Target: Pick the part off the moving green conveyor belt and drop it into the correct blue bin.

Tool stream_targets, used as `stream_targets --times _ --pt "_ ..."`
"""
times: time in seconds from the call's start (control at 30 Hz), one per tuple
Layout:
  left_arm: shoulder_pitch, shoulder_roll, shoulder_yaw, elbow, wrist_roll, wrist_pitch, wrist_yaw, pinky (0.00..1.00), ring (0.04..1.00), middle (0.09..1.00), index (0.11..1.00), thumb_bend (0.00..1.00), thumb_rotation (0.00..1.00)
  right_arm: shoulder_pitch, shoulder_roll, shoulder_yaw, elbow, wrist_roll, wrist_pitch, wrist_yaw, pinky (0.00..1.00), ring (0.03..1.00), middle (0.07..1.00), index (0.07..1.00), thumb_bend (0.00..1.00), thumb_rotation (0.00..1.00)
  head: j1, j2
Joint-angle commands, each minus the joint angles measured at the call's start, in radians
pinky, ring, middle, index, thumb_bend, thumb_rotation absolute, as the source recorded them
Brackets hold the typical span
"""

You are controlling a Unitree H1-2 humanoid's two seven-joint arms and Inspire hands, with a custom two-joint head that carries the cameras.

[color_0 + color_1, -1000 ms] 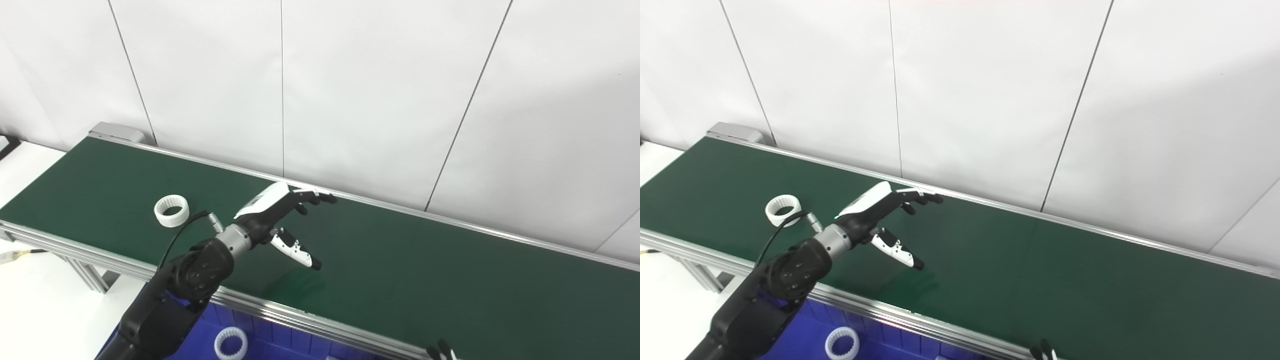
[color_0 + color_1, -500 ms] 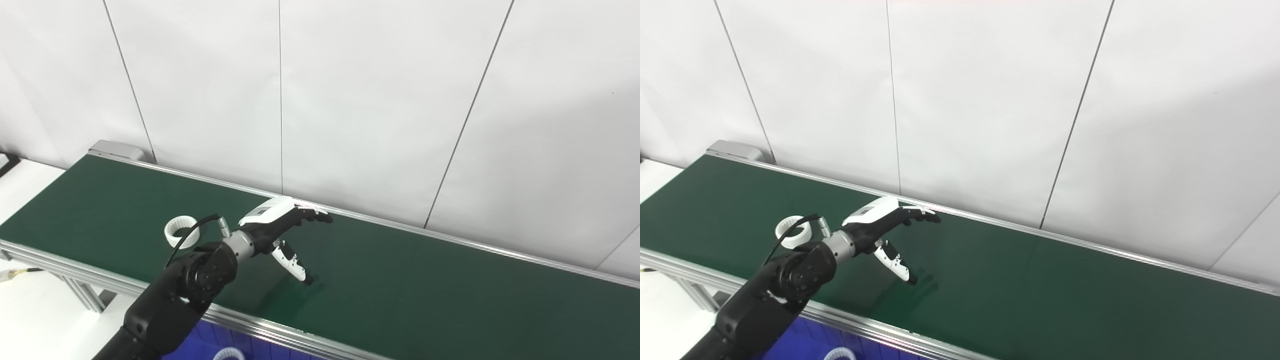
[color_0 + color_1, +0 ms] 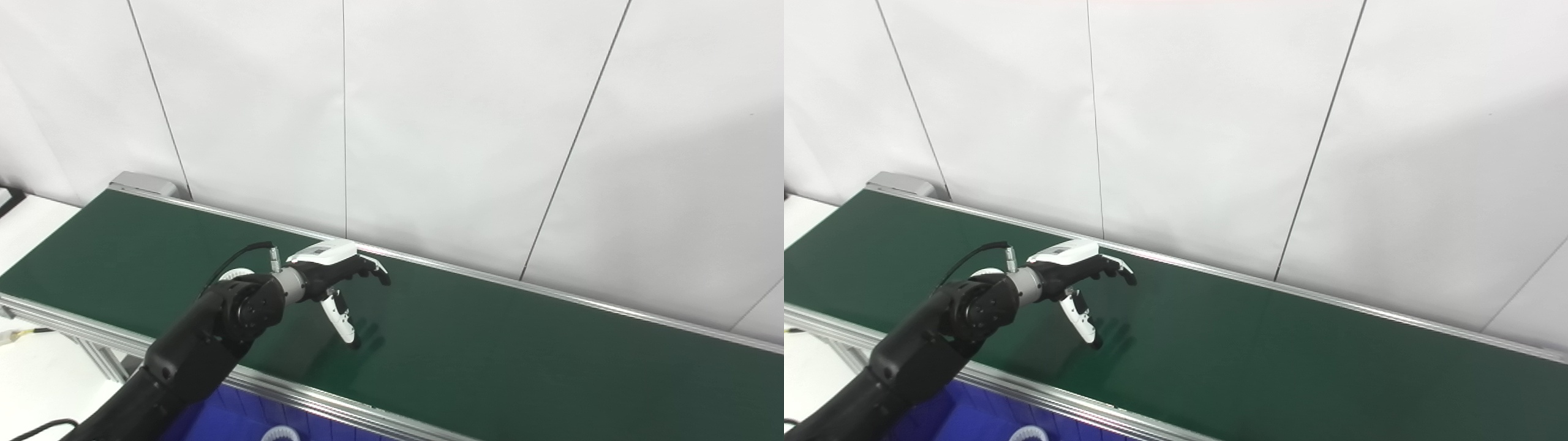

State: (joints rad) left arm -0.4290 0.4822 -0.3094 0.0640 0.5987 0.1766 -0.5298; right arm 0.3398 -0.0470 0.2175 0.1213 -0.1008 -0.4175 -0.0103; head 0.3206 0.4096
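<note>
My left hand (image 3: 334, 278) is over the green conveyor belt (image 3: 520, 343), fingers spread and bent down like a claw, thumb pointing at the belt, holding nothing. The white ring (image 3: 236, 274) sits on the belt just behind my wrist, mostly hidden by my arm. I think the best way is to wait low and let the ring ride in between thumb and fingers, then close gently. The ring looks like hard white plastic with small teeth inside, so it may slip. The belt is flat and dull, with shiny metal rails. Below it, a blue bin (image 3: 214, 422) already holds another ring (image 3: 280, 434). I cannot see my right hand.
</note>
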Motion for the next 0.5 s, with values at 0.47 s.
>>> stream_targets --times 0.47 --pt "-0.036 0.052 -0.026 0.018 0.077 -0.012 0.006 0.75 0.831 0.866 0.788 0.91 0.00 0.007 0.006 0.002 -0.040 -0.005 -0.050 0.003 0.79 0.867 0.910 0.969 0.21 0.67 0.000 0.007"
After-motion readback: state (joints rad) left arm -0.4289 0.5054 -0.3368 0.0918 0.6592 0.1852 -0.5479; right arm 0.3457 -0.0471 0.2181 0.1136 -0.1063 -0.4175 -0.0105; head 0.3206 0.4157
